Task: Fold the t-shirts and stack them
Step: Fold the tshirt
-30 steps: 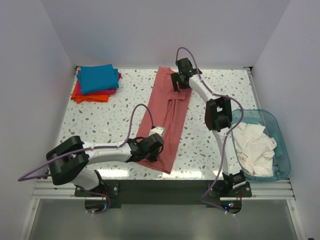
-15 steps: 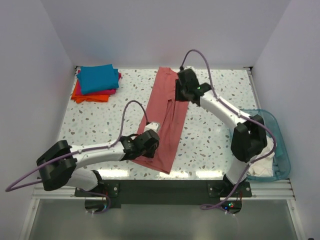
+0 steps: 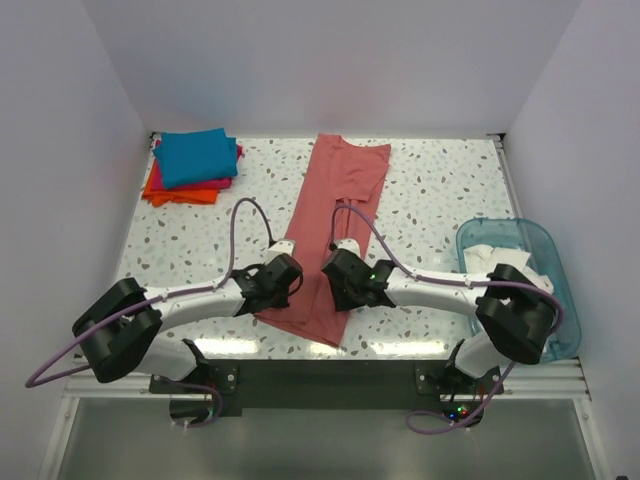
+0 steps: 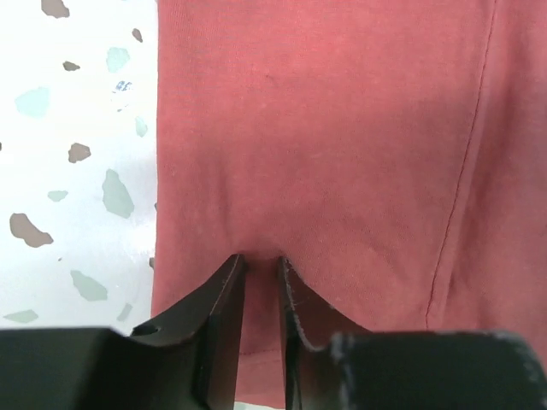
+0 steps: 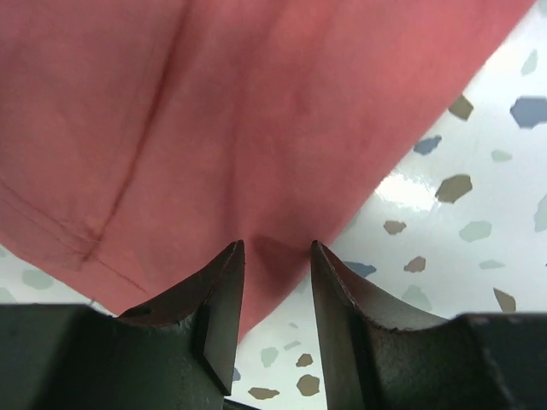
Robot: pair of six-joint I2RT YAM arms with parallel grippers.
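Note:
A long salmon-red t-shirt [image 3: 335,205], folded lengthwise, lies across the table's middle. My left gripper [image 3: 284,278] rests on its near left part. In the left wrist view the narrow jaws of this gripper [image 4: 261,260] are still slightly apart over the red cloth [image 4: 342,128]. My right gripper [image 3: 338,285] sits at the shirt's near right edge. In the right wrist view the right gripper [image 5: 273,248] stands partly open, its tips pressed down astride the cloth edge [image 5: 256,111]. Folded teal [image 3: 195,157], magenta [image 3: 236,168] and orange [image 3: 180,192] t-shirts are stacked at the far left.
A translucent blue tub [image 3: 555,275] holding white cloth [image 3: 505,265] stands at the right edge. Speckled tabletop [image 3: 440,200] shows on both sides of the red shirt. White walls close in the table on three sides.
My right arm swung from the shirt's far end to its near right edge, and its jaws went from wide to partly open. My left gripper crept up-left and narrowed.

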